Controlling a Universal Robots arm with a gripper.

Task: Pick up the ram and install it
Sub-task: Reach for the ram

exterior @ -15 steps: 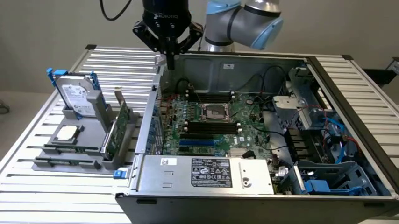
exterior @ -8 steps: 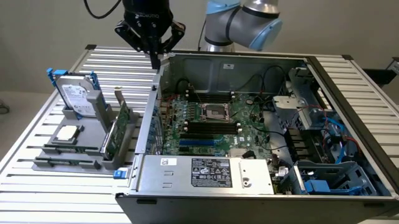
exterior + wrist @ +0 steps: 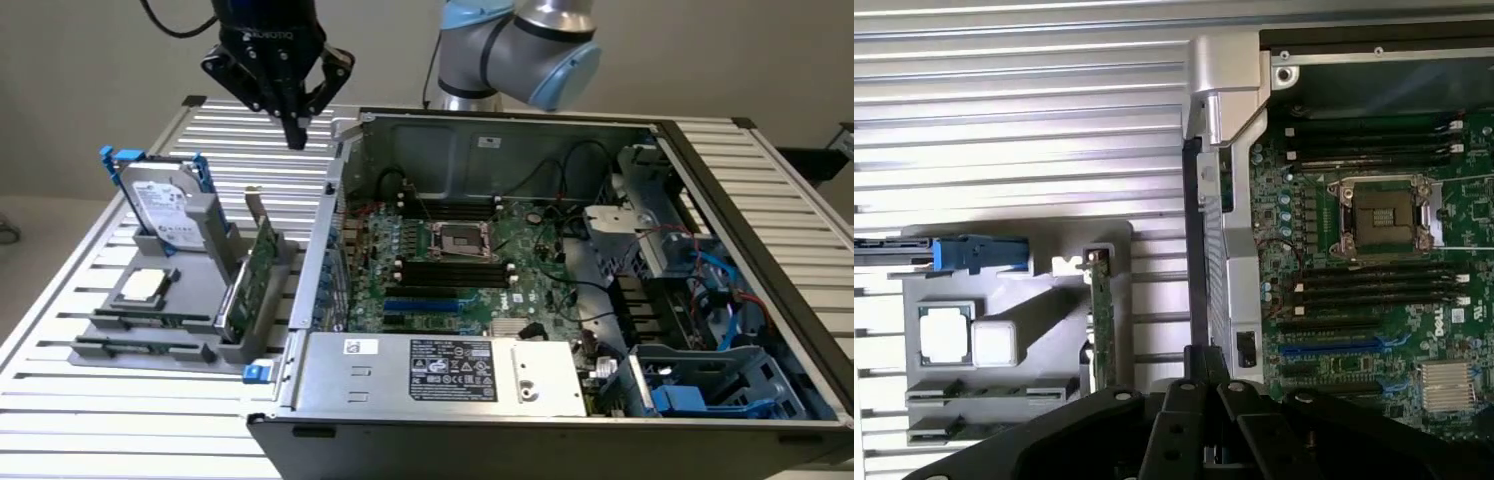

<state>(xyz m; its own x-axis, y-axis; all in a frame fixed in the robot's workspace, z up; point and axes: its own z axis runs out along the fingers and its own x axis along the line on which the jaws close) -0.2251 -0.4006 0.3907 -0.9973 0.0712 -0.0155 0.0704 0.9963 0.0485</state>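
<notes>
End effector shut and holding nothing, high above the tabletop; ram not yet picked.

Exterior view: fingers pressed together and pointing down, over the slatted tabletop just off the open computer case's far corner, on the exterior view's left. The ram sits on edge in a front slot of the grey holder, well apart from the end effector, with a second similar slot just beside it. In the same holder: a hard drive upright at the back, a green expansion card upright on the side nearest the case, a square processor chip lying flat. Motherboard lies flat in the case, its long black slots beside the processor socket.
</notes>
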